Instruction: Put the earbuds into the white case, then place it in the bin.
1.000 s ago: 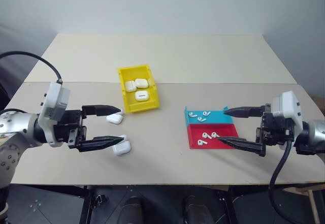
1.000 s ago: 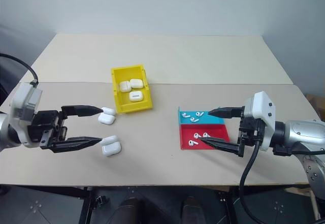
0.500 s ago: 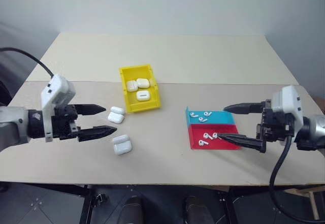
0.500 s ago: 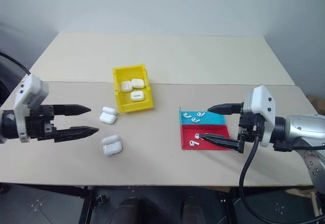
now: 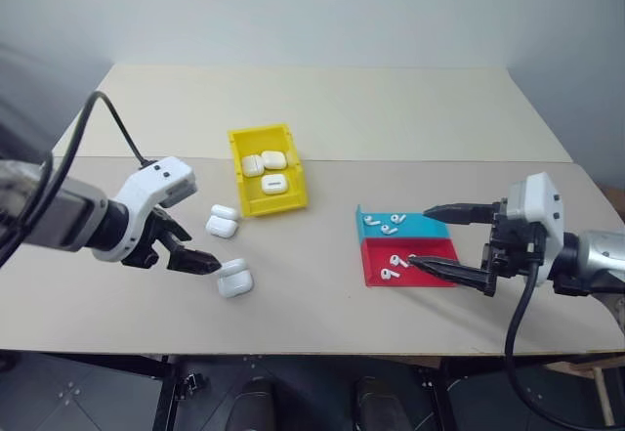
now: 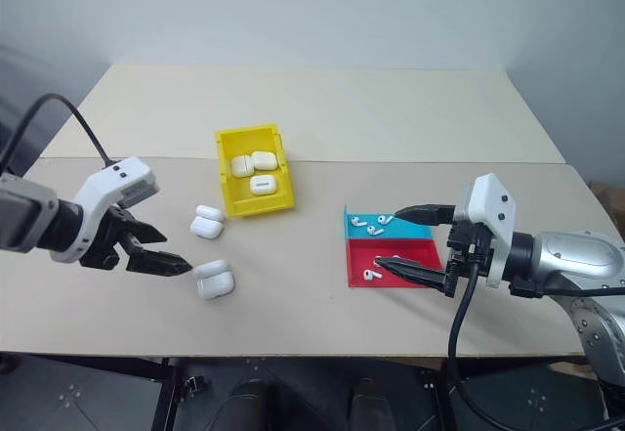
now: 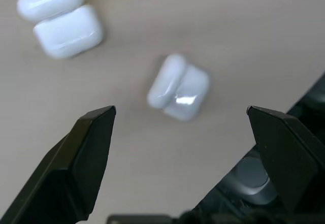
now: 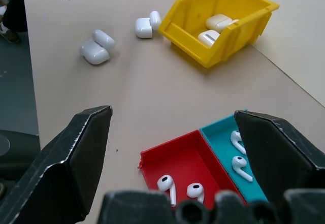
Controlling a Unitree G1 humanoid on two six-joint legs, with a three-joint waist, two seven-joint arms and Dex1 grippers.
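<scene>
Two white cases lie with lids open on the table, one [image 5: 223,220] next to the yellow bin [image 5: 252,201] and one [image 5: 234,280] nearer the front edge. My left gripper [image 5: 198,255] is open, tilted down just left of the nearer case [image 7: 179,87], not touching it. Three more cases [image 5: 267,169] sit inside the bin. Earbuds lie in the blue tray [image 5: 388,223] and the red tray [image 5: 395,265]. My right gripper [image 5: 420,238] hangs open just right of the two trays, empty.
The blue tray [image 8: 218,132] and red tray [image 8: 152,158] stand side by side right of centre. A seam joins the near table to a second one behind it. The table's front edge runs close below the nearer case.
My left gripper has turned from level to pointing down and now sits beside the nearer case. The right gripper has stayed over the trays. The cases have not moved.
</scene>
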